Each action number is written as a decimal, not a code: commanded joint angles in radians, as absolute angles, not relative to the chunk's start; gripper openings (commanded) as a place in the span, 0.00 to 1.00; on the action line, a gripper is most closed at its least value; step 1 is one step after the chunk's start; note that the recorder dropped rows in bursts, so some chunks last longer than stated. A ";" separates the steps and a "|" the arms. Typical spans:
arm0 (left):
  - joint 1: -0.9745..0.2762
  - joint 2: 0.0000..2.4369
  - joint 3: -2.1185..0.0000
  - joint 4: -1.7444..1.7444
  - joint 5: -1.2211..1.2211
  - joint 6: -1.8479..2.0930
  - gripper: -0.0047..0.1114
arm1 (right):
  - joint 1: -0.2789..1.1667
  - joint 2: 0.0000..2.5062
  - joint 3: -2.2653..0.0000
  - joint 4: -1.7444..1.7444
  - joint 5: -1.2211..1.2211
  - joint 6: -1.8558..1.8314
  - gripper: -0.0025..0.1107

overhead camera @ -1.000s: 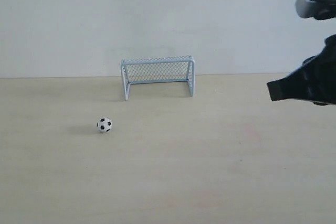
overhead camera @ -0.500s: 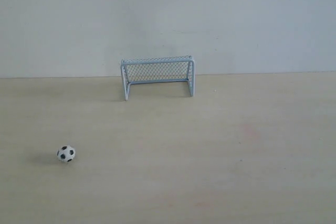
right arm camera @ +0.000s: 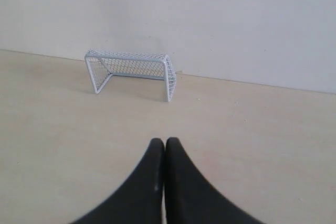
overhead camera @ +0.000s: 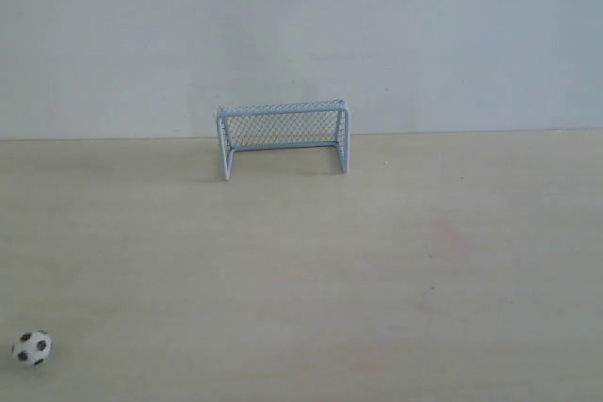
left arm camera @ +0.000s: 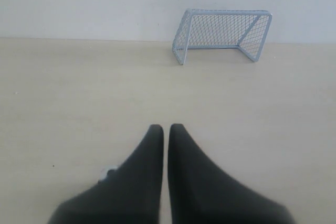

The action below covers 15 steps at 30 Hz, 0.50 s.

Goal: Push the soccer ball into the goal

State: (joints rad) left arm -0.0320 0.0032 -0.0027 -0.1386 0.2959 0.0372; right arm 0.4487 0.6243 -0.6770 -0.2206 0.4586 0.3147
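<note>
Both pinched together, holding nothing: left gripper (left arm camera: 165,127) with a hairline slit between its fingers, right gripper (right arm camera: 164,141) fully closed. Well short of the goal (overhead camera: 283,138) and off beyond its left post, found the soccer ball (overhead camera: 32,347), untouched. Risks rolling out of reach if not stopped; a glancing push would send it wider. Sits farther from the goal than half a second ago.

Right gripper (right arm camera: 165,145) closed, fingertips together, facing the goal (right arm camera: 132,72) on the table (right arm camera: 262,129)
</note>
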 commanded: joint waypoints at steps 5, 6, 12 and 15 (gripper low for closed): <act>-0.030 0.000 0.000 -0.146 0.296 0.029 0.08 | 0.448 0.581 -0.674 -0.235 0.451 0.312 0.02; -0.030 0.000 0.000 -0.146 0.296 0.029 0.08 | 0.448 0.563 -0.674 -0.247 0.451 0.312 0.02; -0.030 0.000 0.000 -0.146 0.296 0.029 0.08 | 0.446 0.413 -0.568 -0.374 0.371 0.304 0.02; -0.030 0.000 0.000 -0.146 0.296 0.029 0.08 | 0.402 0.337 -0.451 -0.409 0.260 0.306 0.02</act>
